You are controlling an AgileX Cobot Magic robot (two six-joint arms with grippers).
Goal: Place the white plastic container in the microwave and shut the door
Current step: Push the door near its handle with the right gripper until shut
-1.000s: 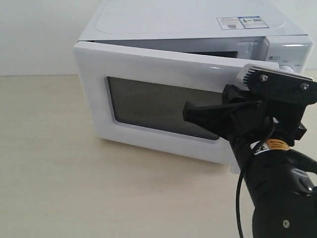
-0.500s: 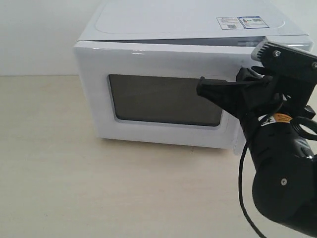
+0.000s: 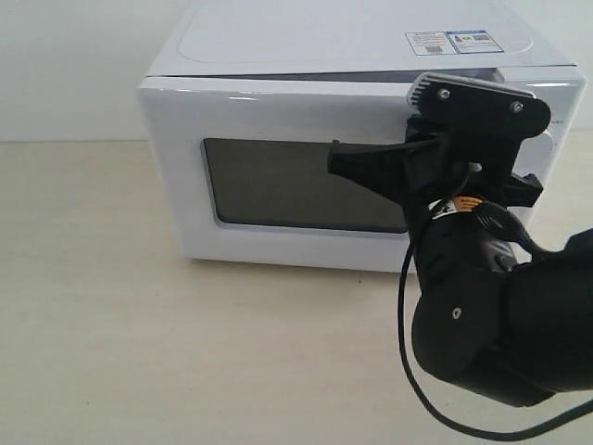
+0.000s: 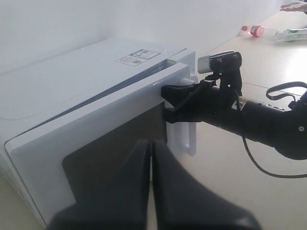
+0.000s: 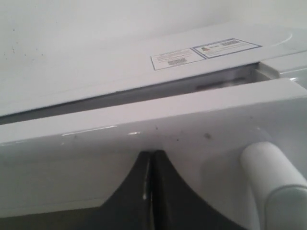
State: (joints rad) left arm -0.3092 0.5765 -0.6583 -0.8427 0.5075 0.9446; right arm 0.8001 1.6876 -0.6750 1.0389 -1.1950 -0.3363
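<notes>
The white microwave (image 3: 278, 56) stands on the beige table with its door (image 3: 176, 176) still slightly ajar, its dark window (image 3: 278, 185) facing out. My right gripper (image 3: 335, 158) is shut with nothing in it, its tips right at the upper door front (image 5: 192, 115) beside the white bar handle (image 5: 271, 177). My left gripper (image 4: 151, 143) is also shut and empty. It hovers before the window and does not show in the exterior view. The left wrist view shows the right gripper (image 4: 165, 96) by the handle (image 4: 182, 139). The white plastic container is out of view.
The right arm's bulky black body (image 3: 500, 324) and a loose cable (image 3: 412, 371) fill the table in front of the microwave's right side. Two plastic bottles (image 4: 273, 32) lie far off on the table, with a person's hand (image 4: 293, 5) beyond them.
The door swung from further ajar to nearly closed. My right gripper followed it in, then slid leftward across the door front.
</notes>
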